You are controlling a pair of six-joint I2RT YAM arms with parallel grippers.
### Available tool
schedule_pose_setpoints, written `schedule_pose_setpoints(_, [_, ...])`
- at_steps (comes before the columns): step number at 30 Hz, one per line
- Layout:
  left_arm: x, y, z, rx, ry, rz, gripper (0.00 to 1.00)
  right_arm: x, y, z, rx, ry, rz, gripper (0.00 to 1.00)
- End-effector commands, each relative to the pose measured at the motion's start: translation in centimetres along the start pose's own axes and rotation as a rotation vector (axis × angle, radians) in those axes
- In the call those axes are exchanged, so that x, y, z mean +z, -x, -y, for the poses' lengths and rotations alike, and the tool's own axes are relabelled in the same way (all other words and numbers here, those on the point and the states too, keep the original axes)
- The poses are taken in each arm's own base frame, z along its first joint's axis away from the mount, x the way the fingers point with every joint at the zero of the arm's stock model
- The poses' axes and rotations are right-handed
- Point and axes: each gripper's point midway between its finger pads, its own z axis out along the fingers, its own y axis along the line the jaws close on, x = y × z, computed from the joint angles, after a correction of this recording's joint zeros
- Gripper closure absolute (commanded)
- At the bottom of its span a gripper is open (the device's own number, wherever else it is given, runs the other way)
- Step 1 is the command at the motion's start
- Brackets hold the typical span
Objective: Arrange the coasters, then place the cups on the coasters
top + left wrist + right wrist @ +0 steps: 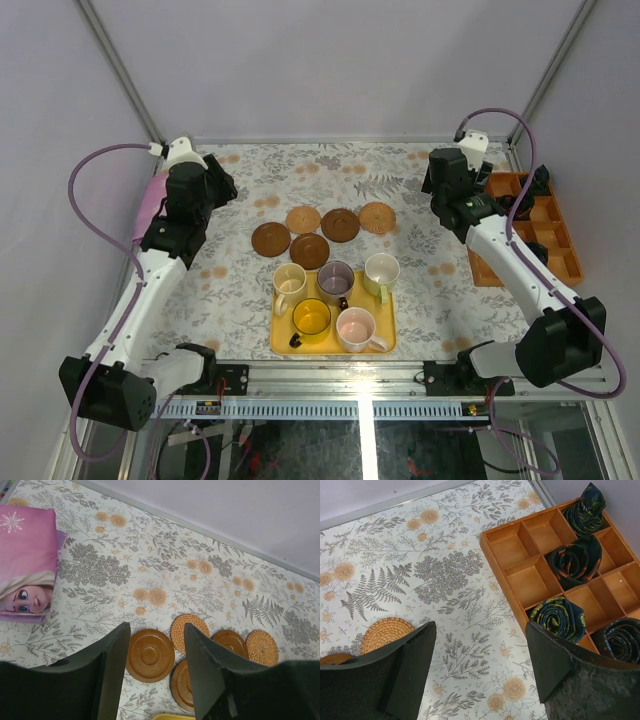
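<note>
Several round coasters lie bunched together at mid-table: a dark brown one (pixel 270 239), a tan woven one (pixel 303 218), another dark one (pixel 340 225), a second woven one (pixel 377 217) and a dark one (pixel 310 250) nearest the tray. Cream (pixel 290 280), grey-purple (pixel 335 281), pale greenish-white (pixel 381 272), yellow (pixel 311 317) and pink (pixel 356 327) cups stand on a yellow tray (pixel 388 338). My left gripper (pixel 156 626) hangs open over bare cloth, left of the coasters, holding nothing. My right gripper (pixel 481 625) is open over bare cloth, right of a woven coaster (pixel 385 632).
A pink printed fabric pack (pixel 25 565) lies at the far left by my left arm. A wooden divided box (pixel 545 555) with rolled dark cloths sits at the right table edge. Small black handles stick out from the yellow and grey-purple cups.
</note>
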Motion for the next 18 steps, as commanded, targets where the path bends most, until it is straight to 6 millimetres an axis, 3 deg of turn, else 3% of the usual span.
schedule_pose_setpoints(1, [0.1, 0.6, -0.6, 0.002, 0.021, 0.036, 0.53, -0.8, 2.2, 0.6, 0.057, -0.021, 0.077, 0.20])
schedule_pose_setpoints(18, [0.9, -0.4, -0.8, -0.004, 0.032, 0.012, 0.53, -0.1, 1.7, -0.6, 0.039, 0.004, 0.043, 0.20])
